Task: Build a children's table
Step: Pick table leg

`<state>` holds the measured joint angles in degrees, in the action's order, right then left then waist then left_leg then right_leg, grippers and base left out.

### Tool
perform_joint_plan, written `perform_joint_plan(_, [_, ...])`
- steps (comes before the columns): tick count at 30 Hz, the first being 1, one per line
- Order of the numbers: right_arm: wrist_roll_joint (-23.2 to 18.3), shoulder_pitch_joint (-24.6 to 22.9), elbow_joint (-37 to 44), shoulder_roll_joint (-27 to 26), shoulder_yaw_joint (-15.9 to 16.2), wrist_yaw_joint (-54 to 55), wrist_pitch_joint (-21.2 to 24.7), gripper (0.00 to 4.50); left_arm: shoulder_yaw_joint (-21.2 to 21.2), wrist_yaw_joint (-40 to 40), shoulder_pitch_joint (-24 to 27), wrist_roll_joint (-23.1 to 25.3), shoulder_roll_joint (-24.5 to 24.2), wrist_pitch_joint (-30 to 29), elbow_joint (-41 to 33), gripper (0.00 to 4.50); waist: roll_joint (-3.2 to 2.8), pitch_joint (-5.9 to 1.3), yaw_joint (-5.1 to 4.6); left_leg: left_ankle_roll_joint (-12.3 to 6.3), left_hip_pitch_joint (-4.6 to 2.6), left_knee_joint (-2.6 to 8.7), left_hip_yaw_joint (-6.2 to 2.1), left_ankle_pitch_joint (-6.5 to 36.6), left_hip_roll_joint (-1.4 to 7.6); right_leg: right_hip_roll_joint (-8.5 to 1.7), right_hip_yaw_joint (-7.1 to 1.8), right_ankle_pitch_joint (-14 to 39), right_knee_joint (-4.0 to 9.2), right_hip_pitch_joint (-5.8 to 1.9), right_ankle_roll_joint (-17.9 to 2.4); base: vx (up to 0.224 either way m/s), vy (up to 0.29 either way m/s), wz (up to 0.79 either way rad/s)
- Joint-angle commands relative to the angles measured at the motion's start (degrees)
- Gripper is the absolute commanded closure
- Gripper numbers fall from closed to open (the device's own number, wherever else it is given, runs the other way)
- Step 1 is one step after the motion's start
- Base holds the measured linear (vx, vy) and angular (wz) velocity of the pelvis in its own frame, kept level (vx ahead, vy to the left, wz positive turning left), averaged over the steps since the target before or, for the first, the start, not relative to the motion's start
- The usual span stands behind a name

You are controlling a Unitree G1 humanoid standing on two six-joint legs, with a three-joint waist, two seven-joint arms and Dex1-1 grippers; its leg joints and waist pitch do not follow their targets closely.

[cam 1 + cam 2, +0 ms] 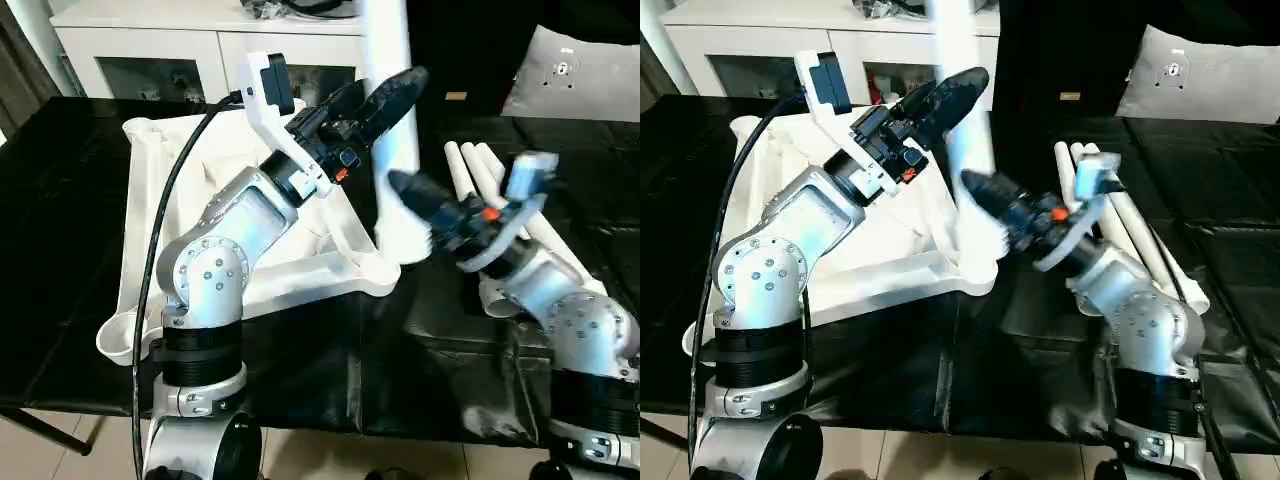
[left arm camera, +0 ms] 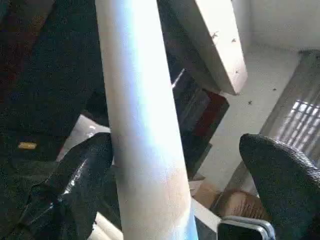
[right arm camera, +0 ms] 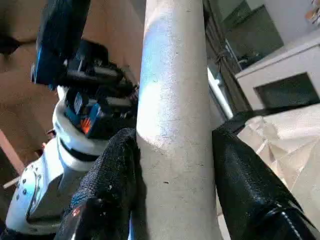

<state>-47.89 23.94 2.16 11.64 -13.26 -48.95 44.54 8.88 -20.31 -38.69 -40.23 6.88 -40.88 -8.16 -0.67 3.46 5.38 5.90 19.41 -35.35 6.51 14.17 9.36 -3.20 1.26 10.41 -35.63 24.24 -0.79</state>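
The children's table top (image 1: 335, 268) lies upside down on the black-covered bench, ribbed side up. One white leg (image 1: 388, 120) is held upright in the air, clear of its near right corner socket. My right gripper (image 1: 402, 192) is shut on this leg low down, a finger (image 3: 114, 175) pressed on each side of the tube (image 3: 172, 100). My left gripper (image 1: 403, 90) is higher up at the same leg and open. One of its fingers (image 2: 82, 172) rests against the leg (image 2: 142, 125); the other finger (image 2: 282, 172) stands well clear of it.
Several spare white legs (image 1: 482, 165) lie side by side on the bench behind my right arm. A white cabinet (image 1: 150, 40) stands behind the bench, and a grey cushion (image 1: 580, 70) sits at the back right.
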Motion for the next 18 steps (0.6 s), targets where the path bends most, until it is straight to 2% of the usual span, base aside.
perform_joint_plan(1, [-0.1, -0.3, 2.4, -0.2, 0.1, -0.5, -1.0, 2.62, -1.1, 0.7, 0.1, 0.3, -0.4, 0.0, 0.0, 0.00, 1.26, -4.04, 0.28, -6.57, 1.65, 3.39, 0.84, -5.4, 1.13, -2.98, -1.61, 8.5, 4.12, -4.76, -11.0, 0.000, 0.000, 0.00])
perform_joint_plan(4, [-0.9, -0.3, 2.4, -0.4, 0.0, -0.5, -1.1, 2.62, -1.0, 0.9, 0.1, 0.1, -0.4, 0.1, 0.1, 0.00, 1.28, -4.04, 0.28, -6.74, 1.66, 3.38, 0.83, -5.8, 1.16, -3.00, -1.60, 7.9, 4.04, -4.76, -11.3, 0.000, 0.000, 0.00])
perform_joint_plan(9, [1.7, -0.2, 2.4, 0.5, 2.2, -0.7, -3.7, 2.62, -1.6, 1.5, 0.0, 1.6, -0.9, 0.8, 0.3, 0.00, 1.29, -4.16, 0.24, -7.02, 1.69, 3.32, 0.81, -6.5, 1.27, -3.09, -1.46, 6.8, 3.90, -4.80, -11.4, 0.000, 0.000, 0.00])
perform_joint_plan(10, [2.3, 0.0, 2.6, 0.4, 2.8, -0.3, -4.3, 2.62, -3.4, 2.2, 0.0, 4.4, -2.1, 1.2, 0.3, 0.17, 1.21, -4.19, 0.23, -7.28, 1.64, 3.30, 0.78, -6.8, 1.35, -3.10, -1.40, 6.6, 3.89, -4.74, -11.4, 0.000, 0.000, 0.00])
perform_joint_plan(12, [3.6, 0.1, 2.8, 0.3, 3.4, 0.4, -5.3, 2.62, -4.8, 3.0, 0.0, 6.3, -3.0, 1.3, 0.5, 0.17, 1.16, -4.24, 0.15, -7.61, 1.56, 3.23, 0.78, -7.2, 1.47, -3.12, -1.38, 6.0, 3.81, -4.60, -11.2, 0.000, 0.000, 0.00])
perform_joint_plan(13, [8.2, 0.2, 2.5, -0.3, 5.2, 2.7, -9.0, 2.62, -6.3, 4.5, 0.0, 9.8, -3.6, 3.3, 1.0, 0.27, 1.10, -4.33, 0.24, -7.63, 1.58, 3.19, 0.72, -7.9, 1.54, -3.21, -1.33, 5.4, 3.70, -4.58, -11.2, 0.000, 0.000, 0.00])
perform_joint_plan(14, [8.2, 0.2, 2.5, -0.3, 5.2, 2.7, -9.0, 2.62, -6.3, 4.5, 0.0, 9.8, -3.6, 3.3, 1.0, 0.34, 1.14, -4.32, 0.24, -7.48, 1.68, 3.17, 0.67, -8.3, 1.65, -3.27, -1.28, 5.3, 3.75, -4.51, -11.0, 0.000, 0.000, 0.00])
perform_joint_plan(16, [11.3, 0.2, 1.8, -1.1, 6.0, 4.9, -11.9, 2.62, -6.6, 5.7, 0.2, 11.3, -3.0, 5.3, 1.4, 0.34, 0.74, -4.47, 0.23, -7.01, 1.70, 3.00, 0.73, -8.9, 1.50, -3.25, -1.17, 3.5, 3.53, -4.56, -11.8, 0.000, 0.000, 0.00])
perform_joint_plan(17, [12.0, 0.3, 1.5, -1.4, 6.1, 5.8, -12.7, 2.62, -6.7, 6.2, 0.3, 11.8, -2.8, 6.1, 1.6, 0.34, 0.76, -4.46, 0.24, -6.94, 1.77, 3.02, 0.72, -8.9, 1.55, -3.27, -1.16, 3.1, 3.52, -4.54, -11.9, 0.000, 0.000, 0.00])
perform_joint_plan(18, [12.3, 0.5, 0.9, -1.9, 6.0, 6.7, -13.3, 2.62, -7.6, 7.3, 0.4, 14.3, -3.0, 8.2, 2.0, 0.34, 0.65, -4.43, 0.23, -6.87, 1.83, 3.09, 0.63, -8.6, 1.64, -3.33, -1.06, 2.9, 3.58, -4.59, -12.1, 0.000, 0.000, 0.00])
